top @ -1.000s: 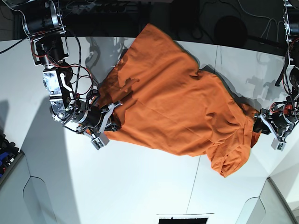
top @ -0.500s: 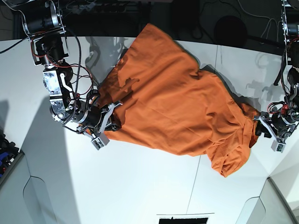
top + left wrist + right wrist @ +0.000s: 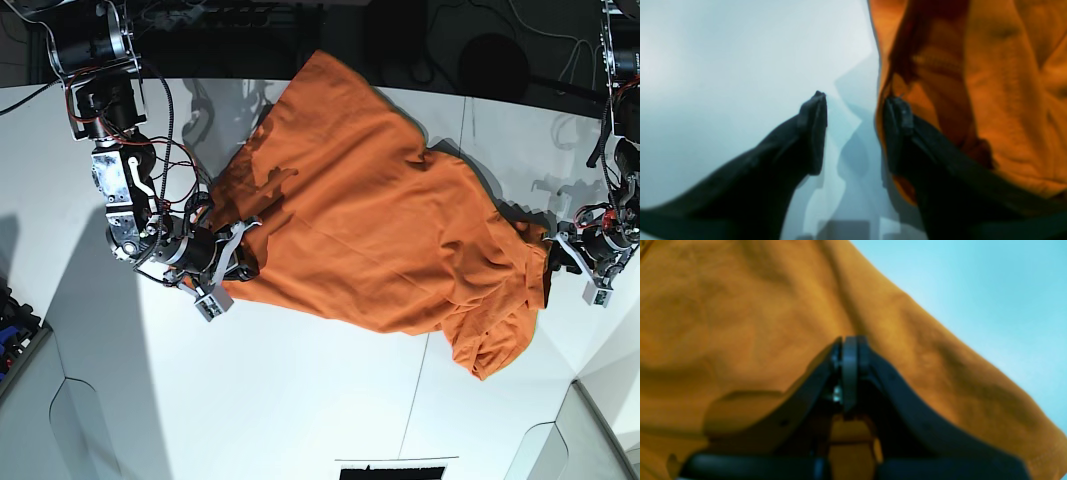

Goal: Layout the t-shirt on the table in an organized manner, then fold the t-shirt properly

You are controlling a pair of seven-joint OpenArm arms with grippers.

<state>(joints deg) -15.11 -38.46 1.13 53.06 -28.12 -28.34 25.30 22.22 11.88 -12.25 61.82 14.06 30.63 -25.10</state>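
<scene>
The burnt-orange t-shirt (image 3: pixel 370 220) lies crumpled across the white table (image 3: pixel 300 400), from the far middle down to the right, bunched at its lower right end. At the shirt's left edge my right gripper (image 3: pixel 238 262) is shut on a pinch of cloth; the right wrist view shows the shut gripper (image 3: pixel 848 343) with t-shirt (image 3: pixel 740 323) cloth all around it. My left gripper (image 3: pixel 555 262) stands open at the shirt's right edge. In the left wrist view, the gripper (image 3: pixel 857 103) has the t-shirt edge (image 3: pixel 740 66) between its fingers, and one finger rests against it.
A thin seam line (image 3: pixel 418 400) crosses the table. Beyond the dark far edge (image 3: pixel 440 60) hang cables. A bin with blue items (image 3: pixel 12 330) sits at the left edge, and a dark object (image 3: pixel 390 470) at the near edge.
My left gripper has drawn back slightly from the shirt's right edge, and the cloth there has settled inward. The right arm has held still.
</scene>
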